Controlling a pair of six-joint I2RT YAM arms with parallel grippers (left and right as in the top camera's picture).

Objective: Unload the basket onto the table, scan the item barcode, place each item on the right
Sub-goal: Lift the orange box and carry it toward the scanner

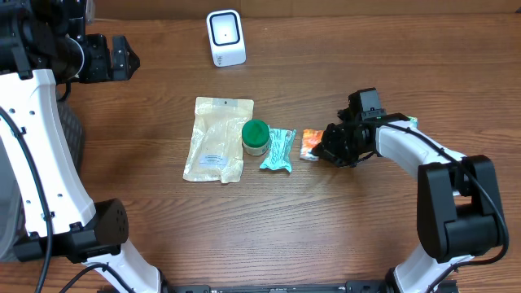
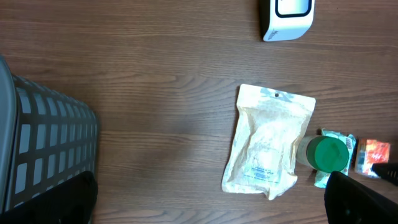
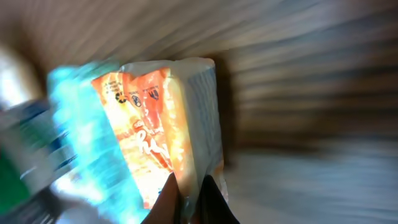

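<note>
The item in hand is a small orange and white packet [image 1: 308, 144], lying on the table right of centre. My right gripper [image 1: 327, 150] is shut on its edge. In the right wrist view the two fingertips pinch the packet's [image 3: 155, 118] lower seam, with the gripper [image 3: 188, 190] at the bottom of the blurred picture. The white barcode scanner [image 1: 225, 37] stands at the back of the table, far from the packet. My left gripper [image 1: 122, 59] hangs open at the back left with nothing in it [image 2: 205, 214]. The left wrist view also shows the scanner [image 2: 286, 17] and the packet [image 2: 372, 154].
A beige pouch [image 1: 218, 138], a green-lidded jar [image 1: 256, 136] and a teal sachet [image 1: 278, 150] lie in a row just left of the packet. A grey mesh basket [image 2: 43, 143] stands at the table's left edge.
</note>
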